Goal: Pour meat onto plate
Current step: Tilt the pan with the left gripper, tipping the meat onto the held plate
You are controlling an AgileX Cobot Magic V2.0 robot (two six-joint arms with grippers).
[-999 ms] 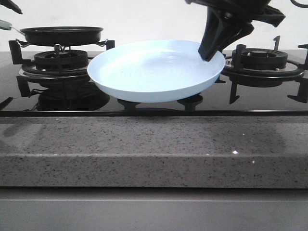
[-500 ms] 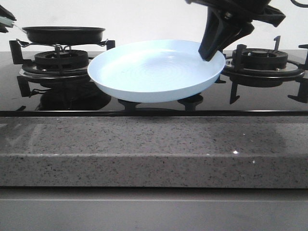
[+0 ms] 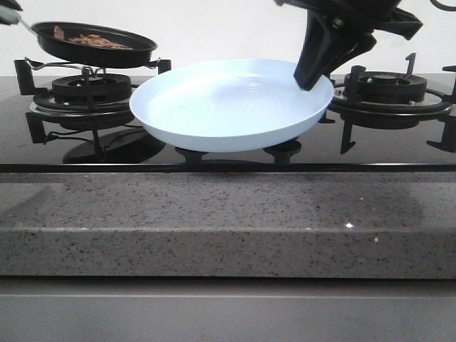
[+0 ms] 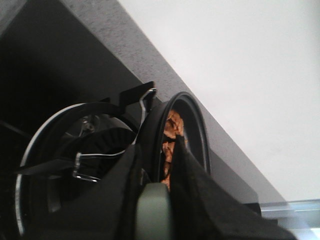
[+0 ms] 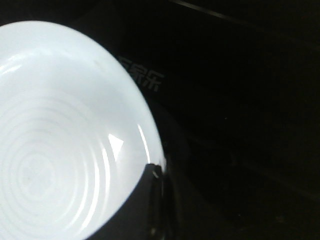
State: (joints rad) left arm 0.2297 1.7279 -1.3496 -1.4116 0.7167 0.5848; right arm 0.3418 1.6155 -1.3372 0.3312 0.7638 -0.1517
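Observation:
The pale-blue plate (image 3: 228, 103) is held tilted above the hob centre; it is bare inside. My right gripper (image 3: 308, 80) is shut on the plate's right rim, and the rim shows in the right wrist view (image 5: 150, 135). The black frying pan (image 3: 92, 44) is lifted off the left burner and tilted, with reddish-brown meat (image 3: 92, 40) in it. My left gripper (image 4: 159, 185) is shut on the pan's grey-green handle (image 4: 152, 210), with meat (image 4: 172, 132) showing inside the pan (image 4: 192, 125). In the front view the handle end (image 3: 8, 16) and my left gripper's fingertips show at the left edge.
The left burner with its black grate (image 3: 89, 89) stands under the pan. The right burner and grate (image 3: 388, 89) stand behind my right arm. A grey speckled stone counter edge (image 3: 228, 221) runs along the front of the glossy black hob (image 3: 392, 149).
The pan has risen off the left burner and tipped, so the meat inside now shows. The plate and my right gripper have not moved.

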